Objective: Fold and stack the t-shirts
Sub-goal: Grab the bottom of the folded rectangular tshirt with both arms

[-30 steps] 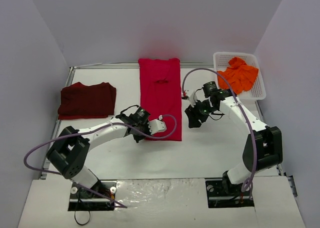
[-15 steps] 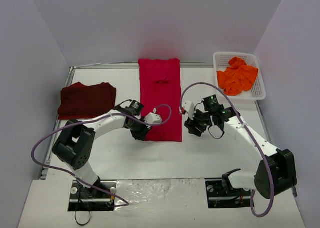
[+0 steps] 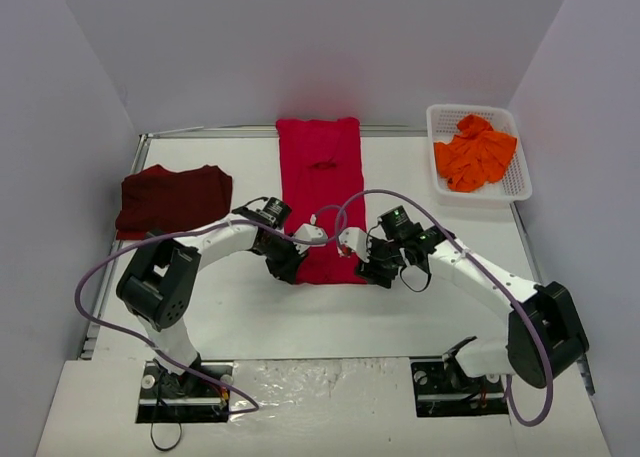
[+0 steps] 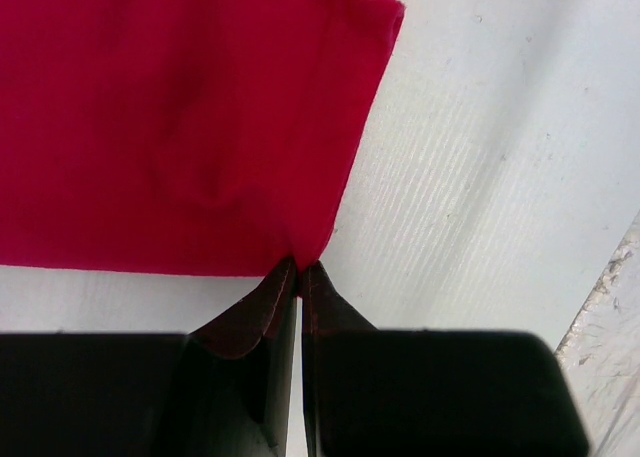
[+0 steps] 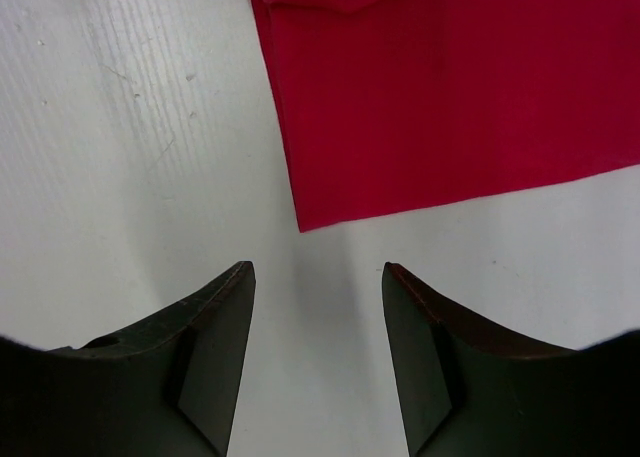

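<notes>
A bright red t-shirt point(image 3: 320, 192) lies as a long folded strip down the middle of the table. My left gripper point(image 3: 285, 269) is at its near left corner; in the left wrist view the gripper point(image 4: 300, 269) is shut on that corner of the red t-shirt point(image 4: 180, 117). My right gripper point(image 3: 368, 269) is at the near right corner. In the right wrist view it point(image 5: 318, 277) is open, with the red t-shirt's point(image 5: 450, 97) corner just ahead of the fingertips, untouched. A folded dark maroon t-shirt point(image 3: 172, 199) lies at the left. An orange t-shirt point(image 3: 476, 149) lies crumpled in the basket.
The white lattice basket point(image 3: 519, 177) stands at the back right corner of the table. Grey walls enclose the table on three sides. Purple cables loop off both arms above the red t-shirt's near end.
My right arm has swung left and nearer, bringing its open gripper to the red t-shirt's near right corner. The left gripper stays at the near left corner.
</notes>
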Available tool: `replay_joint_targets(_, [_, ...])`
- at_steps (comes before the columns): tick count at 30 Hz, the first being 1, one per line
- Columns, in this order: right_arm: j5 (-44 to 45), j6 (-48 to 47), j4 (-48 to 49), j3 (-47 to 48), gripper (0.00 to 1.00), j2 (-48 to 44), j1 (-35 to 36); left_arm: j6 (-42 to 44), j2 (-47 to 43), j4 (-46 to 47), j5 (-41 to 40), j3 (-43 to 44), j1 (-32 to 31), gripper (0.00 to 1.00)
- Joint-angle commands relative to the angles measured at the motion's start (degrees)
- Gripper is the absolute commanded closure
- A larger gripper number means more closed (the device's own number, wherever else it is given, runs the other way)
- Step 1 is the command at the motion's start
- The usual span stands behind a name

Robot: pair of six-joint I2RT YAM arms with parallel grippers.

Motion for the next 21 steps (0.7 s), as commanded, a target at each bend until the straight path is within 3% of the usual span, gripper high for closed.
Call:
replay_joint_targets(1, [2.59, -1.48, 1.51, -1.26, 0.5, 1.9, 1.93, 0.27, -0.69, -2.33, 1.65, 1.82, 0.59, 0.98])
replay_joint_targets(6, [7.51, -2.27, 5.56, -2.14, 0.5, 4.27, 3.43, 0.09, -0.52, -2.42, 2.27, 1.64, 1.2, 0.98])
replay_joint_targets(21, [10.33, -2.19, 8.11, -0.2, 0.51, 11.84, 6.5, 0.71, 0.63, -2.24, 2.18, 1.46, 1.9, 0.98])
